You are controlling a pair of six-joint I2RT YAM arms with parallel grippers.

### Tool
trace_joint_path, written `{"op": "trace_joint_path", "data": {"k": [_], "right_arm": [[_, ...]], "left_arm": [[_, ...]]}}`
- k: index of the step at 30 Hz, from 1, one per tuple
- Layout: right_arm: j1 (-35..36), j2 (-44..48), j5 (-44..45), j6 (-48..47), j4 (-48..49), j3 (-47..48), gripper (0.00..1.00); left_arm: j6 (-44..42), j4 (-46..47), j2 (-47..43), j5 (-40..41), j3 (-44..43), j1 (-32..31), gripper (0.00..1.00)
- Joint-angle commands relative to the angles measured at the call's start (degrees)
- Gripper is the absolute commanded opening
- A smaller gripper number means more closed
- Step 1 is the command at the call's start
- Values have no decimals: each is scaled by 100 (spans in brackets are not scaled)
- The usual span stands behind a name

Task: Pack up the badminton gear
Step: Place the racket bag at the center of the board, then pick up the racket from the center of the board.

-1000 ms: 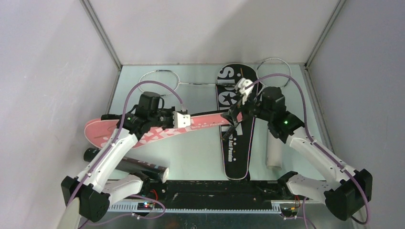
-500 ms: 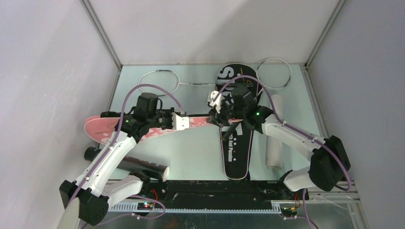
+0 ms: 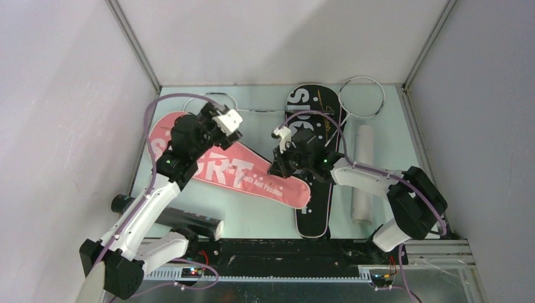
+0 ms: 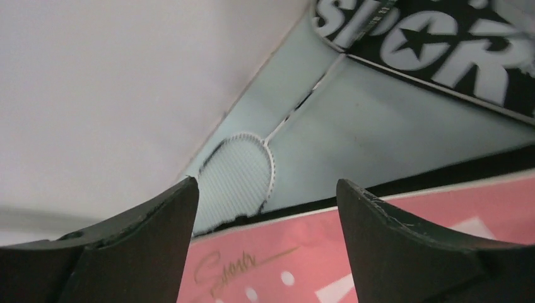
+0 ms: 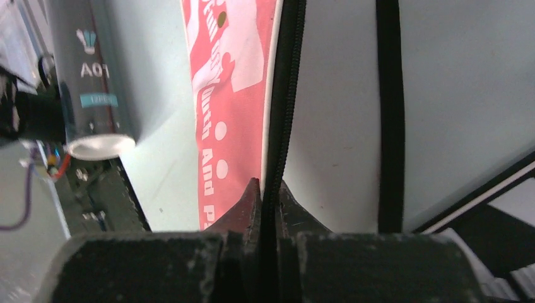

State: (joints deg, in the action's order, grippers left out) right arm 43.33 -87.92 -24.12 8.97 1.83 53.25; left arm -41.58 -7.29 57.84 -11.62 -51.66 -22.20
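Note:
A pink "SPORT" cover (image 3: pixel 208 161) lies slantwise on the table, head at the back left, narrow end near the middle. My left gripper (image 3: pixel 230 120) hangs open above its head; in the left wrist view (image 4: pixel 266 184) nothing sits between the fingers, with the pink cover (image 4: pixel 353 252) below. My right gripper (image 3: pixel 276 169) is shut on the black zip edge of the pink cover (image 5: pixel 227 95), seen pinched between its jaws (image 5: pixel 268 189). The black cover (image 3: pixel 313 208) lies beside it. One white racket head (image 3: pixel 363 98) lies at the back right, another (image 4: pixel 236 173) at the back left.
A black shuttle tube (image 3: pixel 170 216) lies at the near left, also visible as the tube (image 5: pixel 88 82) in the right wrist view. A white tube (image 3: pixel 363 183) lies at the right. The enclosure walls stand close on both sides and at the back.
My left gripper let go of the pink cover and rose toward the back. The cover now lies flat and slantwise. My right gripper moved left and shut on its zip edge.

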Motion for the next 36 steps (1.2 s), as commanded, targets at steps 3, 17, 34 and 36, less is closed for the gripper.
{"op": "trace_joint_path", "data": {"k": [3,17,34,36], "right_arm": [[476,-467,1195,2097,2074,89,0],[860,-1735,1940,3493,2761,664,29],[-1565,-460,2801,2665,-1205,1254,60],[-2021,-611,2981,3097,-1638,1454,60]], "left_arm": [[3197,-92,13,2470,-921,66,88],[5983,-1598,799,2203,-1116,1307,89],[5822,-2021,1214,907,-1326,1269,85],[5778,-2101,1231,894,-1318,1159,85]]}}
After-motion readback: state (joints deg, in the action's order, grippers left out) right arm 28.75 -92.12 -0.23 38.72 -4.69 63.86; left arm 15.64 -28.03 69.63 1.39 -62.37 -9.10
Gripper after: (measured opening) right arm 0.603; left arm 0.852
